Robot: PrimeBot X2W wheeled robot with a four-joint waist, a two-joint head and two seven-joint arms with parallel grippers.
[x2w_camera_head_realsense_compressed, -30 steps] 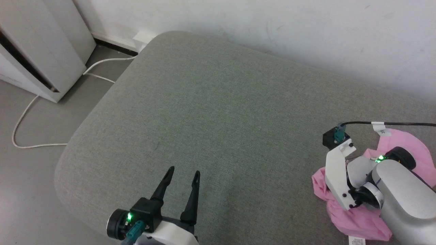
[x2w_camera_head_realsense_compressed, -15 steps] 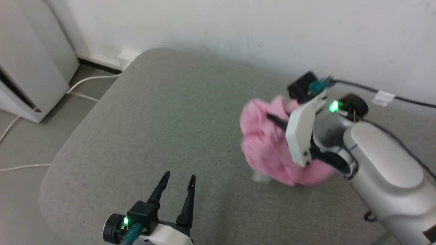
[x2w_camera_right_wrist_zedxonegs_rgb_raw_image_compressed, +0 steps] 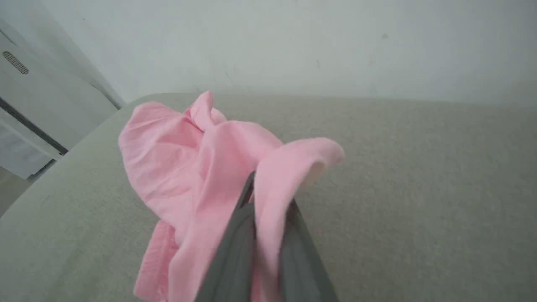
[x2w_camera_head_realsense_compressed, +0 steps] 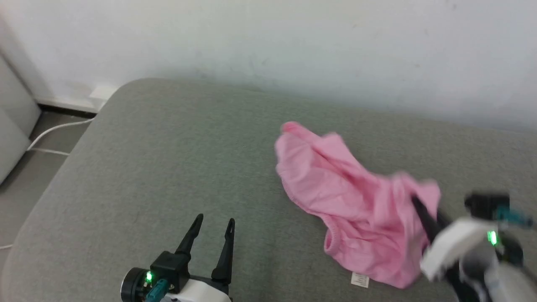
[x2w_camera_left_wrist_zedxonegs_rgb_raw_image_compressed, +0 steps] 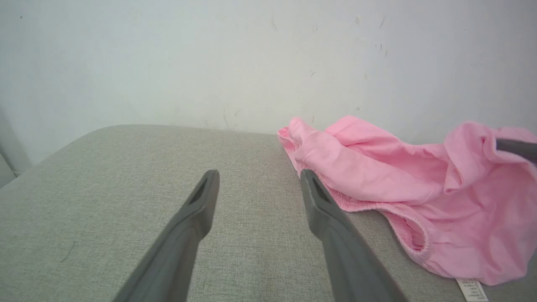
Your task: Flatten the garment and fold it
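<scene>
On the grey cushion (x2w_camera_head_realsense_compressed: 168, 167) in the head view, the garment (x2w_camera_head_realsense_compressed: 335, 197) lies crumpled right of centre, its far end toward the wall (x2w_camera_head_realsense_compressed: 293, 50) and its white label (x2w_camera_head_realsense_compressed: 360, 279) at the near edge. The right tool (x2w_camera_head_realsense_compressed: 419, 205), blurred at the lower right, is pinched on the garment's right end, which is raised off the cushion. The left tool (x2w_camera_head_realsense_compressed: 215, 219) sits at the lower left, fingers spread, well apart from the cloth. In the left wrist view, the left tool (x2w_camera_left_wrist_zedxonegs_rgb_raw_image_compressed: 258, 174) shows bare cushion between its spread fingers. The garment (x2w_camera_left_wrist_zedxonegs_rgb_raw_image_compressed: 377, 167) lies just to their right, its gathered waistband (x2w_camera_left_wrist_zedxonegs_rgb_raw_image_compressed: 402, 218) facing the camera. In the right wrist view, the right tool (x2w_camera_right_wrist_zedxonegs_rgb_raw_image_compressed: 268, 197) is pressed together on a fold of pink cloth that drapes over its fingers, and the rest trails down to the cushion.
</scene>
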